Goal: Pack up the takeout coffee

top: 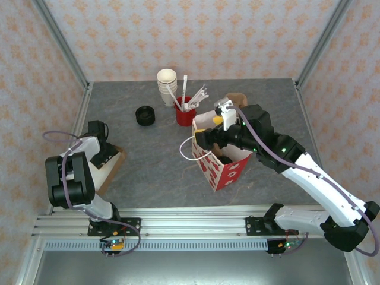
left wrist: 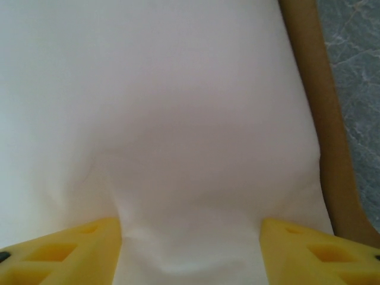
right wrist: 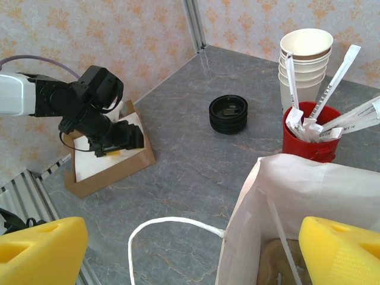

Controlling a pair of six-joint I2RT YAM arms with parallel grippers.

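Right claw [right wrist: 190,252] hangs wide open over the paper bag [right wrist: 309,190], lower right; brownish blur [right wrist: 274,262] inside, can't tell if it's the coffee. Stirrer cup [right wrist: 309,135], cup stack [right wrist: 306,59] and lids [right wrist: 228,114] sit higher up the frame. Left claw [left wrist: 190,249] is spread over napkins [left wrist: 178,119].

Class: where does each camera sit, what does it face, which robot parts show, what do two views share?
Top external: above and behind bases, facing down on grey table; left arm, right arm.
Left wrist: close over white paper; yellow fingers.
Right wrist: above white paper bag, facing left arm; yellow fingers.
Top and right wrist share black plastic lids.
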